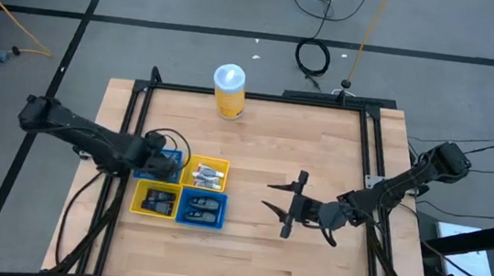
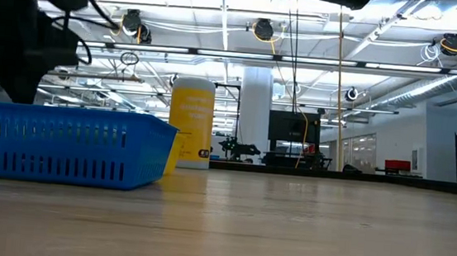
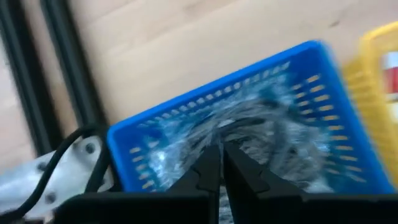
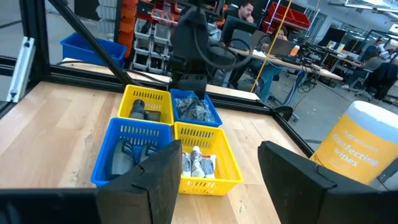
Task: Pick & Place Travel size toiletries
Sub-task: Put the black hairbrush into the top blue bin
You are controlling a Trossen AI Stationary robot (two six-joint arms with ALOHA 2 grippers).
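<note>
Canister [image 4: 362, 144] lettered "disinfecting wipes", left claw [image 3: 221, 163] closed over wrapped toiletries [image 3: 249, 134]

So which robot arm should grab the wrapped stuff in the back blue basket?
Probably the left. The left gripper hangs right over the blue basket of shiny wrapped toiletries, its fingers nearly together. The right gripper is open over bare table, apart from the four baskets.
</note>
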